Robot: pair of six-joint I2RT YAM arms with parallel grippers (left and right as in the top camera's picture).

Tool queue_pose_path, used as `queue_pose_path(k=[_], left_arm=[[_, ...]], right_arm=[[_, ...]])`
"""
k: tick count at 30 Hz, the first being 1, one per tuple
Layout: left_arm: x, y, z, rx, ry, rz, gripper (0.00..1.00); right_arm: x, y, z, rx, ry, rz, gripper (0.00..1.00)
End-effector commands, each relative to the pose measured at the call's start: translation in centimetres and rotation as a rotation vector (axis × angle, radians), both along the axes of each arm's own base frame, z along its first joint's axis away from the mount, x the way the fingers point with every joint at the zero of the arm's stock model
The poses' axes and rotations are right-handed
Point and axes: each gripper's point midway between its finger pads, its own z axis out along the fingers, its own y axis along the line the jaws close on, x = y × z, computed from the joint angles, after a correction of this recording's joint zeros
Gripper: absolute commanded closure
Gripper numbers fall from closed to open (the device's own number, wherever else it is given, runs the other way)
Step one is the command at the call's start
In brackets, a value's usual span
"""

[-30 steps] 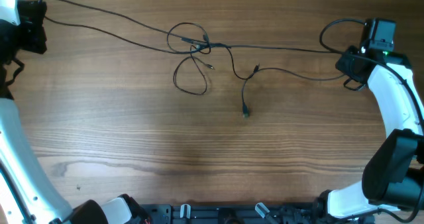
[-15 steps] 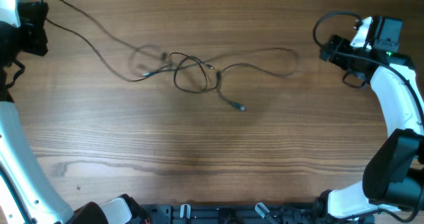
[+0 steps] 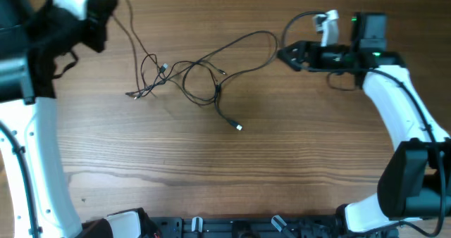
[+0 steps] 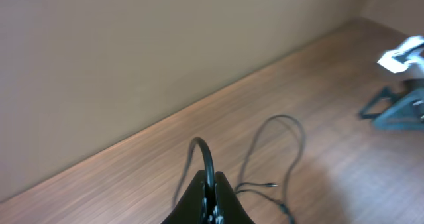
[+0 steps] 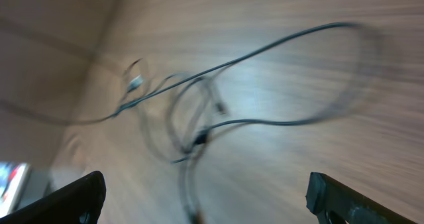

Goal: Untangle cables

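Several cables (image 3: 215, 90) were seen knotted at upper centre of the overhead frame, one strand pinched by the pressed-together left gripper (image 4: 211, 184); the right gripper (image 5: 204, 179) was spread, empty. Knots could be tightened by hard pulling.

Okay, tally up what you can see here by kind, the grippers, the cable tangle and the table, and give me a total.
Black two-finger grippers: 2, the left gripper and the right gripper
Tangle of thin black cables: 1, its strands too interwoven to count separately
Brown wooden table: 1
Total: 4
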Motion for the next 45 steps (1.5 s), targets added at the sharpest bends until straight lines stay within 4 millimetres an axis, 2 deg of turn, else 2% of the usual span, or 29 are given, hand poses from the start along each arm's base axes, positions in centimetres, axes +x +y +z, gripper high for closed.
queue_pose_path(k=[1,6,8,10,18,21,27,29,33,35,38,45], left_arm=[[0.0,-3.8,-0.3,-0.016,0.004,-0.104,0.95],[-0.3,-8.1,1.1,-0.032,-0.054,-0.201,0.95],[-0.2,-9.1,1.7,-0.045,-0.073,-0.211,0.95],[-0.2,-9.8,2.0,-0.053,-0.083,-0.221,0.95],[-0.3,-9.9,2.1,-0.059,-0.081,-0.223,0.95],[-0.3,-9.9,2.1,-0.061,-0.079,-0.222,0.95],[-0.4,-10.0,2.1,-0.076,-0.070,-0.223,0.94],[-0.4,-10.0,2.2,-0.076,-0.071,-0.223,0.95],[-0.7,-10.2,2.3,-0.081,-0.070,-0.234,0.95],[-0.8,-10.2,2.2,-0.084,-0.066,-0.238,0.95],[-1.1,-10.2,2.3,-0.084,-0.062,-0.240,0.95],[-1.4,-10.2,2.0,-0.085,-0.046,-0.239,0.95]], right_arm=[[-1.4,4.1,0.2,0.034,-0.008,0.123,0.00],[-1.7,7.2,-1.0,-0.075,-0.041,0.137,0.01],[-1.7,8.1,-1.8,-0.103,-0.026,0.122,0.01],[-1.7,9.1,-3.5,-0.128,0.008,0.118,0.01],[-3.3,14.9,-8.7,-0.124,0.075,0.217,0.02],[-3.7,17.3,-9.6,-0.095,0.087,0.224,0.02],[-2.4,20.3,-11.2,-0.063,0.102,0.106,0.03],[-2.3,20.9,-12.3,-0.075,0.103,0.083,0.04],[-1.7,20.6,-15.1,-0.130,0.149,-0.032,0.07],[-1.4,20.5,-15.7,-0.136,0.152,-0.059,0.07],[-0.4,20.4,-15.5,-0.114,0.150,-0.120,0.07],[2.2,20.4,-13.8,-0.023,0.129,-0.274,0.07]])
